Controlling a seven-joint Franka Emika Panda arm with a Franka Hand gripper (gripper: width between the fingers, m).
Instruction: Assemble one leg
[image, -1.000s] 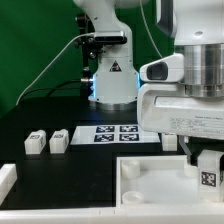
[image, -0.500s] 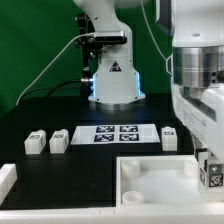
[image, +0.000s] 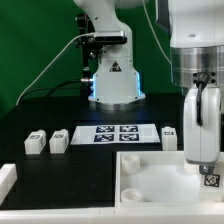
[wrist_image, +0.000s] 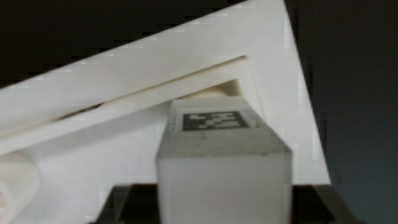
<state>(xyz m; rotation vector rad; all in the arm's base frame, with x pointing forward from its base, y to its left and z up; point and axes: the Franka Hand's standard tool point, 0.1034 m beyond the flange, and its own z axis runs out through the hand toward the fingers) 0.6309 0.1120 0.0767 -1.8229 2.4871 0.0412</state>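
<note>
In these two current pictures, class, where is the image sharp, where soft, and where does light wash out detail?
Exterior view: the marker board and the loose legs are sharp; the near hand is large and soft; glare glows at the robot base. Wrist view: the held leg shows its tag slightly blurred; the tabletop part is bright and nearly featureless.

4 legs show in the exterior view: 2 side by side to the left of the marker board, first leg and second leg; third leg to the right of the marker board; fourth leg by the 1 tray-like part. The marker board carries 4 tags.
</note>
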